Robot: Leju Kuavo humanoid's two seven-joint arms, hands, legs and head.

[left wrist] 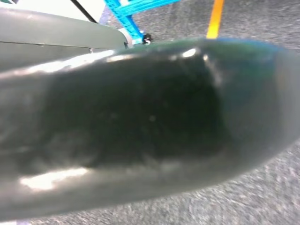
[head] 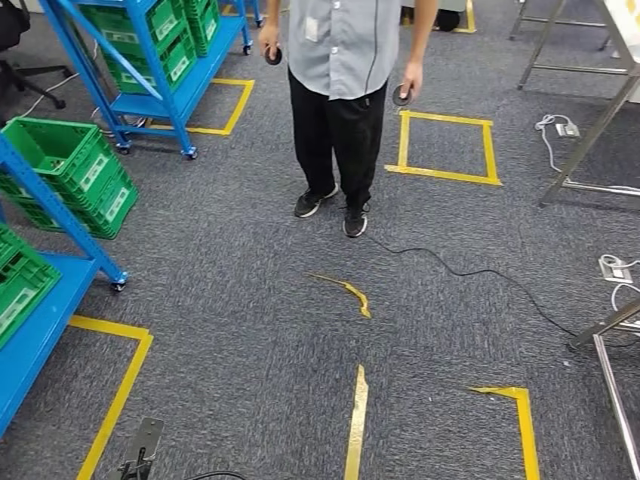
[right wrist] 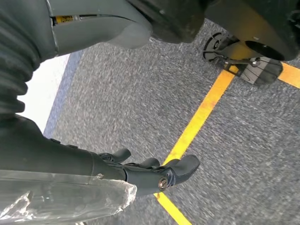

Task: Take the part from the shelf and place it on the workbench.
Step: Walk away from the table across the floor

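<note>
the part itself cannot be picked out with certainty. in the right wrist view a clear plastic wrap (right wrist: 67, 199) lies along the underside of the right hand (right wrist: 152, 171), its long axis running the same way as the arm, back behind the fingertips rather than between them. it may be the bagged part, but that is a guess. the dark fingers (right wrist: 183, 165) stretch out nearly straight and a little apart, over grey carpet and a yellow tape line (right wrist: 198, 122). whether the hand has hold of the wrap, i cannot tell.

in the left wrist view the grey cover of the left hand (left wrist: 53, 33) sits beside a blurred, glossy dark mass. its fingers are hidden, so their state cannot be told.

in the head view the blue shelf (head: 45, 320) with green bins (head: 75, 170) stands at nine o'clock. a person (head: 343, 60) stands at twelve. a metal-legged frame (head: 589, 130), possibly the workbench, stands at two o'clock. if the wrap is the part, the right hand is the nearer. the coming move is likely a turn toward nine o'clock.
</note>
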